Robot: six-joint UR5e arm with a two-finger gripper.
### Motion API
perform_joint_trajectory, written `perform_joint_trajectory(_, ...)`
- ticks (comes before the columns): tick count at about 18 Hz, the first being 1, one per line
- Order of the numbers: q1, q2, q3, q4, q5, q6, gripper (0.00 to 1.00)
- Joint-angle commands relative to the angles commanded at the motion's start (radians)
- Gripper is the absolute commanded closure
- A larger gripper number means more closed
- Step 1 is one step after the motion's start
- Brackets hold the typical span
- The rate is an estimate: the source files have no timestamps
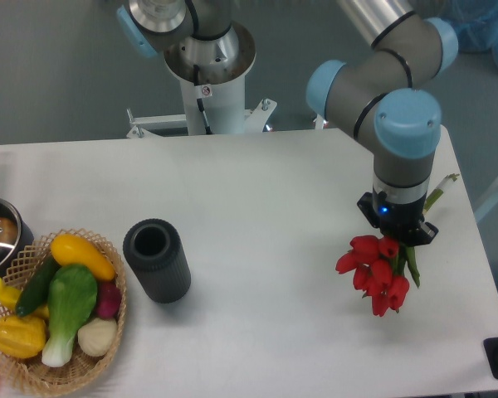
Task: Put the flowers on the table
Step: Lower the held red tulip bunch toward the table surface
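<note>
One bunch of flowers (375,276) is in my claw (396,235), well to the right of the dark ribbed vase (157,260), red heads drooping low over the white worktop (257,191). I see the claw closed around the stems, pale stem ends poking out behind the wrist.

Red flowers (375,278) with green stems, white table (257,207), ribbed dark grey vase (156,259), tan wicker basket (33,373) with yellow, green, purple vegetables, grey arm (398,75) with light blue caps

High frontal view over table (257,191)
</note>
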Motion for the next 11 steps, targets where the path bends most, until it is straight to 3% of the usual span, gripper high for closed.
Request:
perform_joint_trajectory(8, -0.040, 0.008, -0.014, -0.029, -0.020, -0.064, 1.00)
perform_joint_trajectory(11, -0.061, 0.003, -0.047, -0.031, -0.025, -0.078, 1.00)
